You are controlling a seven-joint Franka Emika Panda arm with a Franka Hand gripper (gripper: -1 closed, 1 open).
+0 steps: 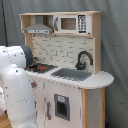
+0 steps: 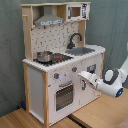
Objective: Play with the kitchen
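Right, the kitchen (image 2: 60, 65) stands upright at centre in both exterior views, hood and microwave (image 1: 70, 23) on top, counter below with stovetop (image 2: 52, 58), a metal pot (image 2: 44, 56) on it, grey sink (image 1: 72, 74) and black faucet (image 1: 83, 59).

Front face in the second exterior view: knobs (image 2: 56, 76) in a row under the counter edge, oven door (image 2: 64, 95) below them, a cabinet door to the second exterior view's right.

My gripper (image 2: 83, 75) comes in from the second exterior view's right, wrist low and tip pointed at the front panel, level with the knob row, just above the oven door's top corner. Looks touching or nearly so; I cannot tell which. I also cannot tell how the jaws stand, or whether they hold anything.

Key relation: the panel lies straight ahead of the tip, along the arm's long axis. The nearest knob sits just towards the second exterior view's left. My guess is a knob or the oven handle is the target.

In the first exterior view the arm's white body (image 1: 17, 85) blocks the front-left of the kitchen, so no check on contact from there.
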